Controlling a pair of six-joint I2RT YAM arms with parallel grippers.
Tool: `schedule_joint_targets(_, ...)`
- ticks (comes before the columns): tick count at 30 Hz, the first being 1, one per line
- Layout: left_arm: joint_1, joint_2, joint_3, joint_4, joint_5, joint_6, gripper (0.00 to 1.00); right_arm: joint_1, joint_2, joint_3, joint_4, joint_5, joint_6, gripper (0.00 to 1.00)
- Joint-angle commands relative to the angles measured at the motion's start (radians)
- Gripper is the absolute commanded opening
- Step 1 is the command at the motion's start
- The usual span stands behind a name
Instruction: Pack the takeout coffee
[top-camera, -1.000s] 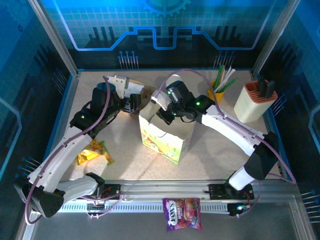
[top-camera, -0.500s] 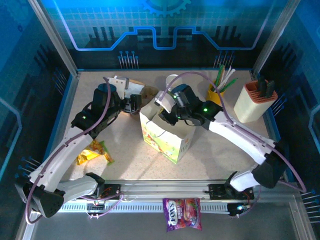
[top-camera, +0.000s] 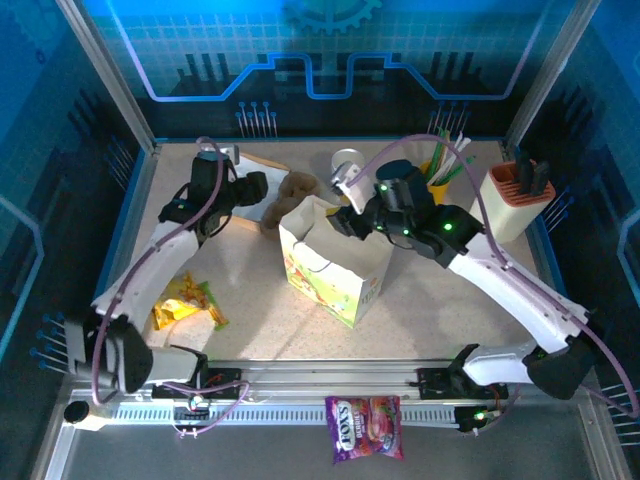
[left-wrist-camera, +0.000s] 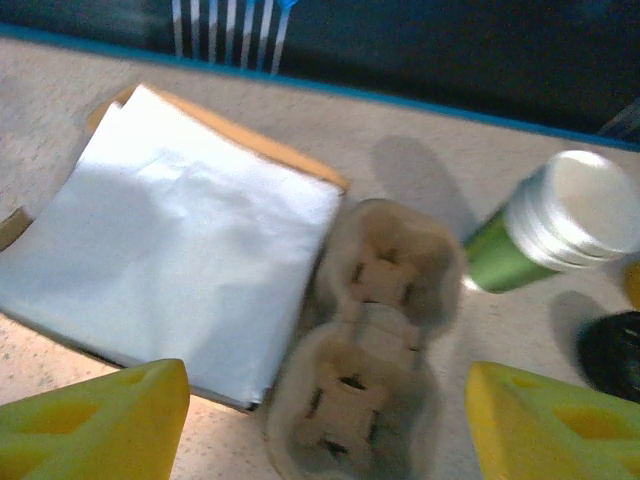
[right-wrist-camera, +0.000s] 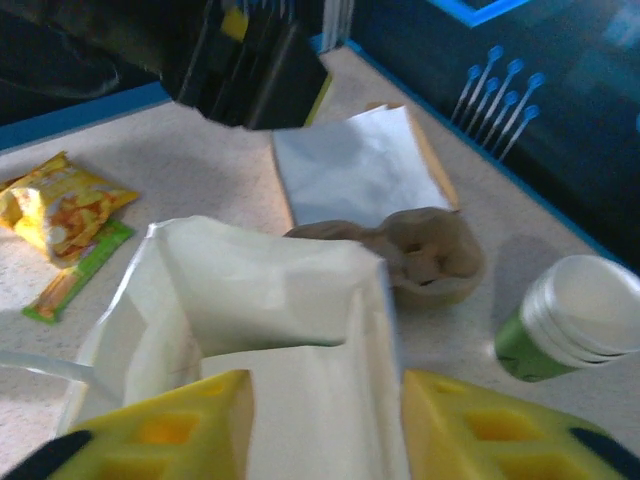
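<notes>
A stack of takeout coffee cups (top-camera: 345, 163), green below and white on top, stands at the back of the table; it also shows as the cup (left-wrist-camera: 560, 225) and the cup (right-wrist-camera: 575, 320). A brown pulp cup carrier (left-wrist-camera: 365, 330) lies left of it, carrier (top-camera: 292, 188), with nothing in it. My left gripper (left-wrist-camera: 325, 430) hovers open over the carrier's near end. The white flower-printed bag (top-camera: 330, 265) stands open mid-table. My right gripper (right-wrist-camera: 330, 430) is open over the bag's (right-wrist-camera: 280, 300) rear edge, with the bag's white wall between the spread yellow fingers (right-wrist-camera: 160, 430).
A stack of white napkins (left-wrist-camera: 170, 240) lies left of the carrier. A yellow cup of straws (top-camera: 435, 185) and a beige holder (top-camera: 505, 200) stand at the back right. A yellow snack packet (top-camera: 185, 305) lies front left. A dark round object (left-wrist-camera: 615, 355) sits near the cups.
The right gripper has opened and drawn back and right from the bag's mouth. The left arm has swung back and left, uncovering the carrier.
</notes>
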Motion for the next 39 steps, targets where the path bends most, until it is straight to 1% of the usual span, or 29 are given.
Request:
schedule_joint_targets(1, 0.060, 0.106, 0.059, -0.001, 0.033, -0.029, 0.74, -0.067, -0.096, -0.018, -0.001, 0.056, 0.058, 0.52)
schedule_joint_targets(6, 0.139, 0.297, 0.178, -0.065, 0.056, -0.013, 0.77, -0.185, -0.183, -0.066, -0.045, 0.103, 0.099, 0.63)
schedule_joint_targets(9, 0.149, 0.449, 0.321, -0.194, 0.019, 0.053, 0.80, -0.252, -0.223, -0.103, -0.066, 0.079, 0.114, 0.69)
schedule_joint_targets(12, 0.148, 0.578, 0.437, -0.308, 0.000, 0.123, 0.83, -0.294, -0.250, -0.132, -0.082, 0.054, 0.124, 0.72)
schedule_joint_targets(17, 0.142, 0.719, 0.593, -0.466, -0.014, 0.213, 0.86, -0.332, -0.273, -0.163, -0.102, 0.039, 0.124, 0.73)
schedule_joint_targets(26, 0.103, 0.852, 0.707, -0.582, -0.017, 0.282, 0.89, -0.345, -0.223, -0.177, -0.082, -0.027, 0.151, 0.72)
schedule_joint_targets(30, 0.091, 0.906, 0.759, -0.631, -0.037, 0.299, 0.90, -0.346, -0.210, -0.180, -0.085, -0.042, 0.157, 0.71)
schedule_joint_targets(35, 0.093, 0.932, 0.778, -0.642, -0.040, 0.292, 0.84, -0.346, -0.217, -0.198, -0.086, -0.030, 0.156, 0.71)
schedule_joint_targets(39, 0.097, 0.938, 0.788, -0.643, -0.013, 0.286, 0.75, -0.346, -0.217, -0.200, -0.091, -0.034, 0.157, 0.71)
